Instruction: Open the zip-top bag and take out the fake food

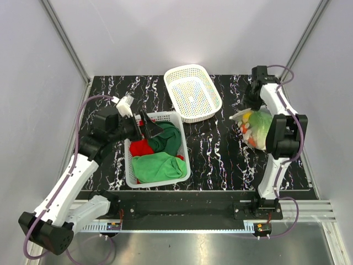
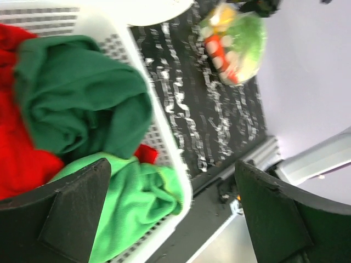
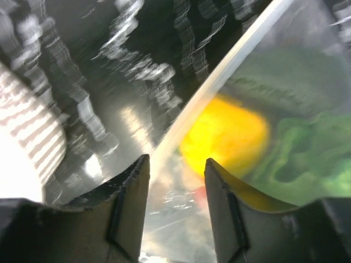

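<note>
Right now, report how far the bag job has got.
Done: nothing yet; the fake food sits inside the zip-top bag. In hand: the right claw straddles the bag's top strip, jaws apart. To do: open the bag, take the food out. The left claw hangs open over the cloth basket.

Bright, even light from above; only the top view is sharp.
In the right wrist view, motion blur smears everything, and glare streaks the glossy tabletop (image 3: 137,82) and the clear bag (image 3: 285,82). The left wrist view is soft, and its basket (image 2: 109,24) rim is washed out white.
</note>
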Tool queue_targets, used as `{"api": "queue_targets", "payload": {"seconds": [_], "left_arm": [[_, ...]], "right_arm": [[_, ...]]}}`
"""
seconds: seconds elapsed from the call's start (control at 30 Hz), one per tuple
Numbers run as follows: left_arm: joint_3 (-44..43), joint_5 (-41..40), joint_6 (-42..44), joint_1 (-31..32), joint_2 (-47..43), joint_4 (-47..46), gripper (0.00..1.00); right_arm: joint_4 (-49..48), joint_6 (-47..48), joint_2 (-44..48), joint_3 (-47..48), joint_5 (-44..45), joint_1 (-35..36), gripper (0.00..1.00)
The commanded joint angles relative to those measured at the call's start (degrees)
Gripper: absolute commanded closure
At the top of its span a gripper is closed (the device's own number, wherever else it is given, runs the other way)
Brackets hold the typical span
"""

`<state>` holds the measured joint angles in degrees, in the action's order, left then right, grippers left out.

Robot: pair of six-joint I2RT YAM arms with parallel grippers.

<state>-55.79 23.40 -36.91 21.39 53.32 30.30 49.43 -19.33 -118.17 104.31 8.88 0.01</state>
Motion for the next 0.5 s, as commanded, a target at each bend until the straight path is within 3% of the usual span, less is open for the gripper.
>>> {"api": "queue_targets", "payload": {"seconds": [0.0,0.1,0.47], "left_arm": [[-0.7,2.7,-4.9,3.6,1.8,-8.8,0.04],[-0.6,1.1,-7.1,8.2,4.7,-12.8,0.04],[-12.1,-0.3,-9.8,22.7,27.1,-23.9,0.06]], "right_arm": [[-8.2,-2.7,7.5,-8.1,-17.7,0.3,0.51],[-11.5,-3.7,11.1,-14.5,-26.7,0.3,0.52],[-14.3,-10.7,25.2,-33.4,-42.5,0.3,0.52]]}}
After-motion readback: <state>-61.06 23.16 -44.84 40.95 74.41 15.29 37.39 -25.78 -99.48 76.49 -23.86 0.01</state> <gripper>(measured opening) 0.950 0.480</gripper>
